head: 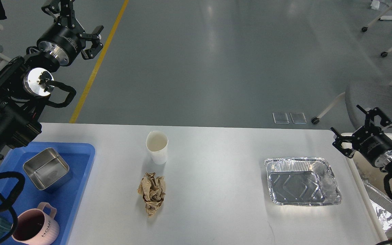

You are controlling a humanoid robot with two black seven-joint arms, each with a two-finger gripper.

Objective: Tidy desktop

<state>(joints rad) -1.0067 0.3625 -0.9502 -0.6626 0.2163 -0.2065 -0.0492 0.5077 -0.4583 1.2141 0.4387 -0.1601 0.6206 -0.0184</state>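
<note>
Stretching wide below both raised arms, the surface point(216, 190) is stiff and fixed; light cup point(157, 147), crumpled paper point(152, 193), foil tray point(301, 181) lift easily. Left tool point(80, 32) and right tool point(361, 131) are spread apart, empty.

floor point(216, 61): grey, glossy | yellow line point(97, 64) at left | wheeled chairs point(369, 98) at right

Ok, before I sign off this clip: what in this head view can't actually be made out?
- Cream bin: the right edge and the right arm hide most of it; only crumpled foil and something brown show inside.
- Pink mug: its base is cut off by the bottom edge.
- Blue tray: its near left part sits behind the left arm and cables.
- Paper cup: only part of its inside shows.
- Teal thing at bottom left: mostly cut off, unidentifiable.
</note>
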